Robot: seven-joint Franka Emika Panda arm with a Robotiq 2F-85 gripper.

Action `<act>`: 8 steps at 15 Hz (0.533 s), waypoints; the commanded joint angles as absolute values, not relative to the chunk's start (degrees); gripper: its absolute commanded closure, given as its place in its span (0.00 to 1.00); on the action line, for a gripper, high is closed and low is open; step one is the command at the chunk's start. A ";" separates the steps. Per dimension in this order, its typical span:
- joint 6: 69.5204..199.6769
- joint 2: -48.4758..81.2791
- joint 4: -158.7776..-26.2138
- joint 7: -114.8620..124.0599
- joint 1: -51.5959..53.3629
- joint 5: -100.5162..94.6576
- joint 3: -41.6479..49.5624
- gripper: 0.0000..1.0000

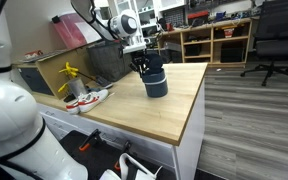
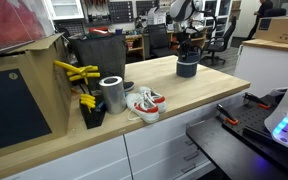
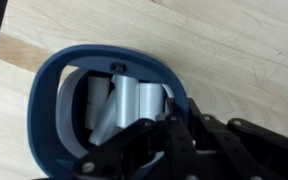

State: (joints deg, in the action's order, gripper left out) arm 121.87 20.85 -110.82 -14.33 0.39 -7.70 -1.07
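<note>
- Dark blue cup [image 1: 156, 84]: stands upright on the wooden tabletop [image 1: 169, 118], towards the far end of it in an exterior view [image 2: 188, 68]. In the wrist view its thick rim [image 3: 42, 110] forms a rounded ring, and pale cylindrical pieces [image 3: 134, 100] lie inside.
- Gripper [image 1: 144, 68]: directly above the cup in both exterior views [image 2: 187, 52], pointing down, with its tips at the level of the cup's mouth. In the wrist view the black fingers [image 3: 149, 138] cross the near rim and partly cover the opening. The jaws are clamped on the cup wall.
- Pair of red-and-white shoes [image 2: 144, 103]: on the same tabletop, well apart from the cup and near the opposite end [image 1: 87, 98].
- Metal can [image 2: 112, 93]: upright, just beside the shoes.
- Yellow tool [image 2: 76, 72]: behind the can, beside a dark crate [image 2: 99, 50].
- Background: shelving [image 1: 216, 40] and an office chair [image 1: 274, 40] on the wood-patterned floor.
</note>
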 commanded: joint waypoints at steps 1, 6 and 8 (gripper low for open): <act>121.80 20.42 -110.24 -14.59 0.14 -8.18 -1.26 0.97; 121.96 20.99 -109.45 -15.03 -0.41 -7.88 -1.07 0.97; 122.04 21.83 -108.74 -14.98 -0.72 -7.78 -0.95 0.97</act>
